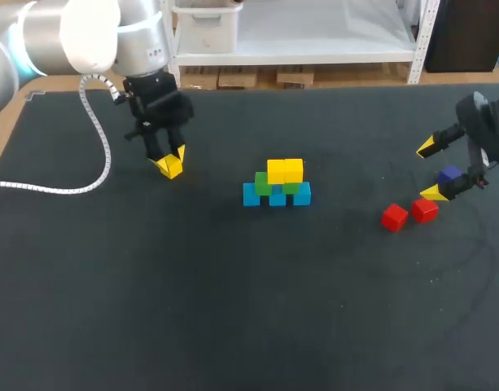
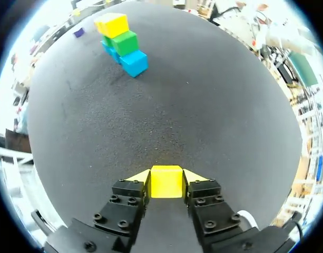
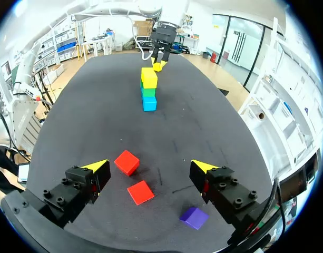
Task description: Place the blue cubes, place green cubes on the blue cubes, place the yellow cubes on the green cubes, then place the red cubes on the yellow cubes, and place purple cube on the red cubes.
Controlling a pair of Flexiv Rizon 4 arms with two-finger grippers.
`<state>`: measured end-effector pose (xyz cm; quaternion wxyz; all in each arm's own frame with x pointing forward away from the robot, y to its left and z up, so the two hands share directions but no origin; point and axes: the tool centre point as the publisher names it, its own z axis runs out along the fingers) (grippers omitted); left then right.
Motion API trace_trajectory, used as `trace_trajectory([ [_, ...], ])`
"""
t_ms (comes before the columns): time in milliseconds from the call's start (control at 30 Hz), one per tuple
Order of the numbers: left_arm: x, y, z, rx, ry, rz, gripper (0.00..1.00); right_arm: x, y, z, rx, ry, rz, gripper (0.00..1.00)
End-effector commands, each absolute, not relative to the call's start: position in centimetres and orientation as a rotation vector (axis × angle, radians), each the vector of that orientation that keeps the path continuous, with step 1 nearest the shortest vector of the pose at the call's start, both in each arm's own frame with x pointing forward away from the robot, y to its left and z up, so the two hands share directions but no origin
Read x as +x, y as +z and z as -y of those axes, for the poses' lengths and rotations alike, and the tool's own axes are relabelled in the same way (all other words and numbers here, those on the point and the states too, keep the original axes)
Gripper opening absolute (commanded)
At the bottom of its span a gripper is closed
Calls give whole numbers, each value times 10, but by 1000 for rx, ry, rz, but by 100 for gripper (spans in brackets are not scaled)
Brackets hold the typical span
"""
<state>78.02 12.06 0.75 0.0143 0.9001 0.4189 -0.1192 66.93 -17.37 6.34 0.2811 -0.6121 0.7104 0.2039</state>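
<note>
In the head view the right arm (image 1: 487, 122) runs off the picture's edge, and the right pincer (image 1: 430, 169) partly covers the purple cube (image 1: 450, 173). From the right wrist the stack (image 3: 148, 90) stands end-on (rear cubes hidden). The distant left pincer (image 3: 158, 65) is too small there to tell its yellow cube (image 2: 166, 182) from its tips.

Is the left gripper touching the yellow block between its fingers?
Touching. The left wrist view shows the yellow block between the two yellow tips of the left gripper, both pressed against its sides with no gap.
</note>
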Motion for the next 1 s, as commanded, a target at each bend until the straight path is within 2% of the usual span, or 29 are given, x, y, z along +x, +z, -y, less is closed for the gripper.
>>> trace_trajectory([
  [33,770,22,-127,2698,-389,-1414,0,669,63,174,-1640,547,-1902,100],
  [300,760,39,-128,2481,-363,-1795,0,669,63,174,-1640,547,-1902,100],
  [500,757,24,-117,2379,-310,-1936,0,669,63,174,-1640,547,-1902,100],
  [1000,757,4,-72,2587,-253,-1682,0,669,63,174,-1640,547,-1902,100],
])
